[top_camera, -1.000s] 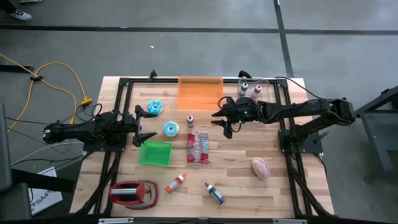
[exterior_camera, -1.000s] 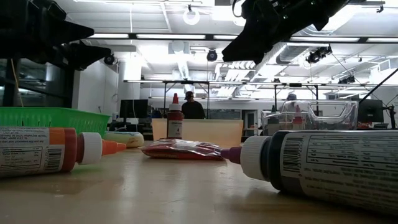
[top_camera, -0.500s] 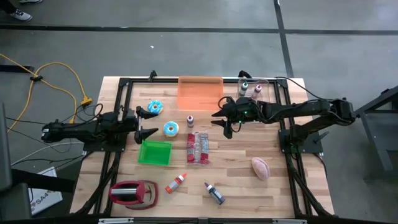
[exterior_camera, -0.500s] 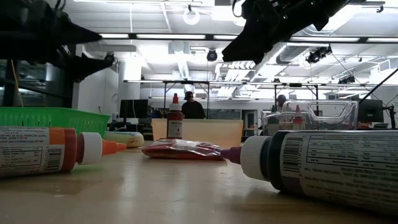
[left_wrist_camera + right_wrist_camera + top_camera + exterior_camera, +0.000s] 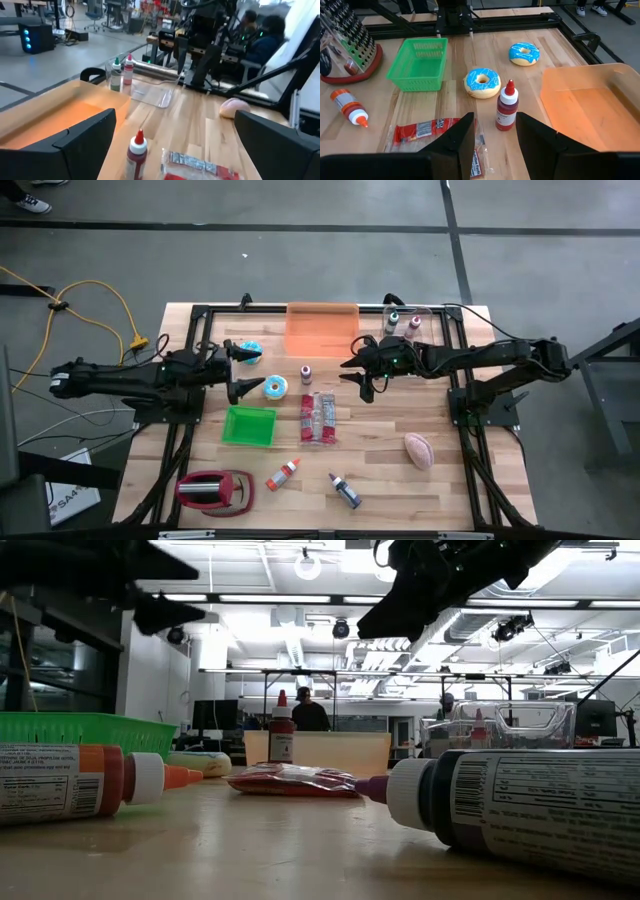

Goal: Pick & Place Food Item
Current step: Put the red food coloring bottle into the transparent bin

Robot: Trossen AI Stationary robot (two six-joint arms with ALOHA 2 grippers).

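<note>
While both arms hang above the table, the left gripper sits with its fingers spread wide and empty, between the far blue-iced donut and the near blue-iced donut, just beyond the green basket. Over the middle of the table the right gripper hovers with its fingers drawn close together and holding nothing, beside the near edge of the orange tray; below it, the small red bottle and the red snack packet lie apart from each other. A clear container with two bottles stands at the far right edge. Bare wood opens between the packet and the pink bread roll. Along the near edge lie a grater, an orange-capped bottle and a dark bottle.
</note>
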